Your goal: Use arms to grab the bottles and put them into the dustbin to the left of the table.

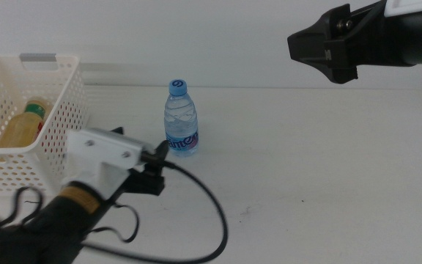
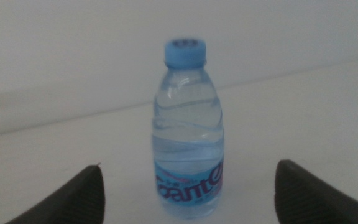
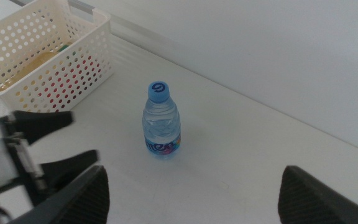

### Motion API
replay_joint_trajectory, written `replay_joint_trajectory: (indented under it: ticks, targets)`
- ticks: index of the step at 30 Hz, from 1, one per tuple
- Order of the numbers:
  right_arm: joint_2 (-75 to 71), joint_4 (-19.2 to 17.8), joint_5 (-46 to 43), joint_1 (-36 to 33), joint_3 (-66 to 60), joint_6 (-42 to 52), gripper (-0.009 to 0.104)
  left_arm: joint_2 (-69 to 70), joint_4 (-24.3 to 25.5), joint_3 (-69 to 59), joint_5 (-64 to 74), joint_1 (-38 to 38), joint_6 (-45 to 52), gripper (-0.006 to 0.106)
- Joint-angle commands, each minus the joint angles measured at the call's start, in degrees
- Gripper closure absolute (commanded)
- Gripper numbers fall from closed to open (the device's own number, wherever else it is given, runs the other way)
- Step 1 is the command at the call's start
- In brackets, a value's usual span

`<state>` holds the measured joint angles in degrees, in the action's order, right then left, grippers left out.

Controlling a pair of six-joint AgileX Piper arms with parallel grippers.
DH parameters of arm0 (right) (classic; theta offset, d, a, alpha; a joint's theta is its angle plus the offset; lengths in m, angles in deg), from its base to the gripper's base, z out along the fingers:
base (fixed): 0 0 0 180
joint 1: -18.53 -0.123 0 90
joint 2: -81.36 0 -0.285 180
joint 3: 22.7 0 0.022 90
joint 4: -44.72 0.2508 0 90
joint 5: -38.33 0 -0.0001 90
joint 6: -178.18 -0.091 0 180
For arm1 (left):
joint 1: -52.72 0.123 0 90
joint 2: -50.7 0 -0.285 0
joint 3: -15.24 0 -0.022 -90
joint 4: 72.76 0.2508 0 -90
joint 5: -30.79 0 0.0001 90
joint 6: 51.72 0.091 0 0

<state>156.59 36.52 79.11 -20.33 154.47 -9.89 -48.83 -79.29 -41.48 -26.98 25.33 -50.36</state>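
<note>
A small clear water bottle (image 1: pixel 182 121) with a blue cap and label stands upright on the white table (image 1: pixel 313 161). My left gripper (image 1: pixel 157 158) is open, low over the table just in front of it, jaws to either side and not touching. In the left wrist view the bottle (image 2: pixel 188 130) stands centred ahead of the open left gripper (image 2: pixel 188 165). My right gripper (image 1: pixel 327 48) is open and empty, high at the back right; its wrist view (image 3: pixel 192 169) looks down on the bottle (image 3: pixel 162 121). The white dustbin (image 1: pixel 58 110) at left holds the yellow bottle (image 1: pixel 24 125).
In the right wrist view the dustbin (image 3: pixel 86 59) shows something red through its holes beside the yellow bottle (image 3: pixel 36 65). The left arm's black cable (image 1: pixel 215 209) loops over the table's front. The table's left edge is out of view.
</note>
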Motion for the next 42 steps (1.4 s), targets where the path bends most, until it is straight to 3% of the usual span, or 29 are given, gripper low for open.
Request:
replay_joint_trajectory:
  ticks: [1,12,29,32,37,38,42]
  targets:
    - [-0.24,-0.46,-0.44,-0.19,0.25,0.13,0.005,-5.43,2.26,3.23,-1.73,0.53,-1.87,0.007]
    - [-0.24,-0.46,-0.44,-0.19,0.25,0.13,0.005,-24.98,0.98,22.05,-0.69,0.67,-4.64,0.007]
    - [-0.24,-0.46,-0.44,-0.19,0.25,0.13,0.005,-36.61,-3.0,37.52,3.85,1.99,-5.82,0.011]
    - [-0.24,-0.46,-0.44,-0.19,0.25,0.13,0.005,-36.42,-1.73,38.09,6.95,2.2,-5.88,0.033]
    - [-0.24,-0.46,-0.44,-0.19,0.25,0.13,0.005,-28.45,1.22,34.16,12.68,2.25,-4.55,0.097]
    - [-0.24,-0.46,-0.44,-0.19,0.25,0.13,0.005,-25.73,1.11,33.3,15.04,2.25,-5.4,0.102]
    - [-0.24,-0.46,-0.44,-0.19,0.25,0.13,0.005,-13.7,0.95,31.2,34.33,2.25,-11.62,0.102]
